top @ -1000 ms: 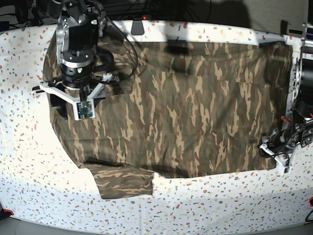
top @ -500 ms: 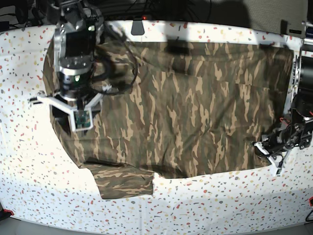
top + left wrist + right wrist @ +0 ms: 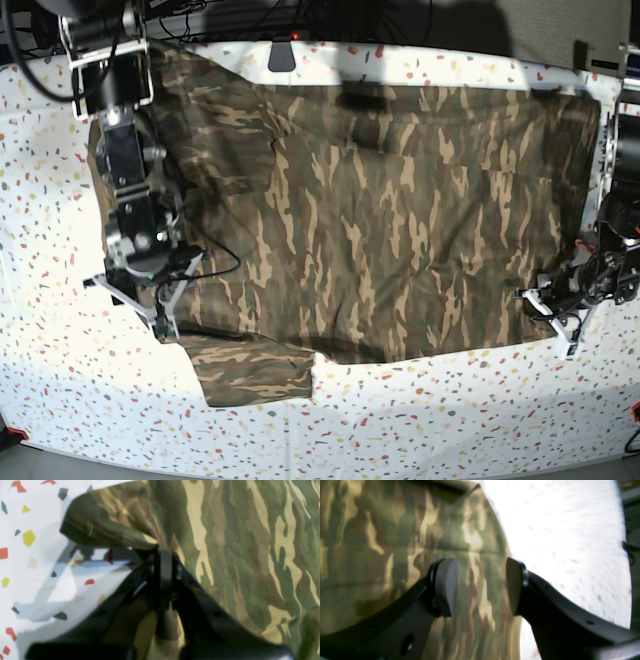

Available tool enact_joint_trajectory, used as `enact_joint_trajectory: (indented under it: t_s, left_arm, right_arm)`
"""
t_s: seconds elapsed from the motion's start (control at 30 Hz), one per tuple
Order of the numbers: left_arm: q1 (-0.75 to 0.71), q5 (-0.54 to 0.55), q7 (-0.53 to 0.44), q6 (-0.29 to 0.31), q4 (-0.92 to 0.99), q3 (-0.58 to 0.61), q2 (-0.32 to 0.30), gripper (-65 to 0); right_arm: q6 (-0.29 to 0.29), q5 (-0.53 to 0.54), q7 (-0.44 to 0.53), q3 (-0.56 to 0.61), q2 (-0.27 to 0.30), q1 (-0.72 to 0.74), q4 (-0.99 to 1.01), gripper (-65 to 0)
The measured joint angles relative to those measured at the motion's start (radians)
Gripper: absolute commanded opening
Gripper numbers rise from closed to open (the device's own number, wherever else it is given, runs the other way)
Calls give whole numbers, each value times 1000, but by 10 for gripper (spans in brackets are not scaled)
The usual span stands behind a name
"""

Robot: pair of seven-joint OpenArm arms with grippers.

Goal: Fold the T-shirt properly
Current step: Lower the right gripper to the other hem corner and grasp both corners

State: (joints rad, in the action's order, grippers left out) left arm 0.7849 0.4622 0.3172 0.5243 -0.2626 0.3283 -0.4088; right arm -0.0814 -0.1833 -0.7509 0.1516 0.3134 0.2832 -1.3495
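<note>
Camouflage-print cotton T-shirt (image 3: pixel 380 220) lies partly folded across the speckled white table (image 3: pixel 450 410). My left pincer (image 3: pixel 162 555) pinches its hem corner; my right pincer (image 3: pixel 481 585) hangs spread apart over its sleeve edge.

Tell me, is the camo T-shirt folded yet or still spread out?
Partly folded: the T-shirt lies flat across the table, one sleeve sticking out, the far side already folded in.
</note>
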Motion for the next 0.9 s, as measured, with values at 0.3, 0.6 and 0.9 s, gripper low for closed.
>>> enact_joint_trajectory:
  t_s: [0.3,0.6,0.9]
  left_arm:
    - [-1,0,1,0,0,0,0,-650]
    - [-3,0,1,0,0,0,-1,-650]
    - [-3,0,-7,0,0,0,-1,-650]
  right_arm:
    - [-93,188,115,-5,3,380,639,-338]
    - [-134,191,162,-5,45,509,881,-338]
    - [-257,378,96,-6,119,505,883,-338]
